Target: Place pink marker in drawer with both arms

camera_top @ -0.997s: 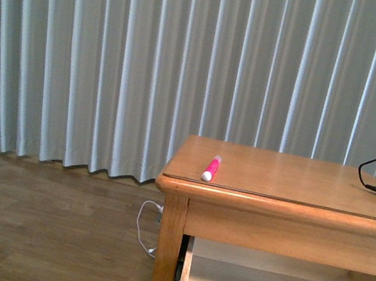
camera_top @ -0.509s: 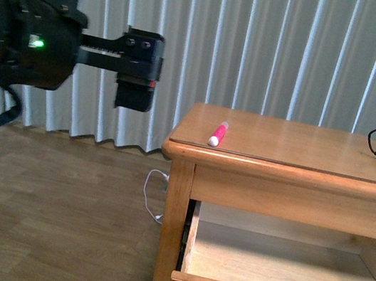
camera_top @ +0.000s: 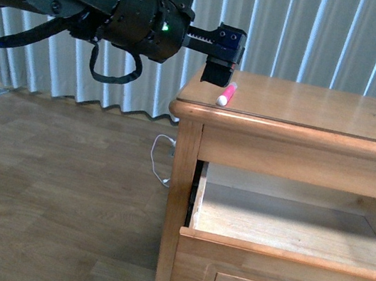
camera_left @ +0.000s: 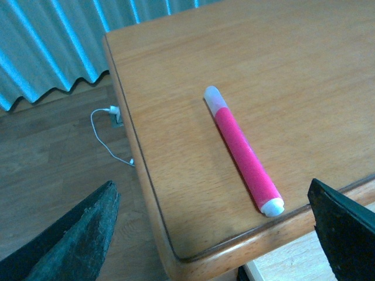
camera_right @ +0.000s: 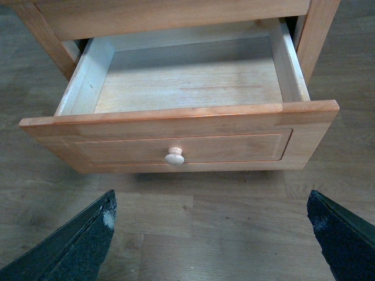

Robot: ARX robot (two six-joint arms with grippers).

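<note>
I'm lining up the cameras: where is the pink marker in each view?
Front view: pink marker on the table's near left corner.
Left wrist view: marker mid-picture, by the table's edge.
Right wrist view: not in it.
Shared landmark: the table.

Home-like room: pleated grey curtains [camera_top: 320, 40], wood floor [camera_top: 44, 181], wooden table [camera_top: 309, 107].

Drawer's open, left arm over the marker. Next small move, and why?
Probably lower the left end effector straight down over the pink marker, then close. Its fingers are open and apart from the marker, which lies flat near the table corner; the drawer stands open.
</note>
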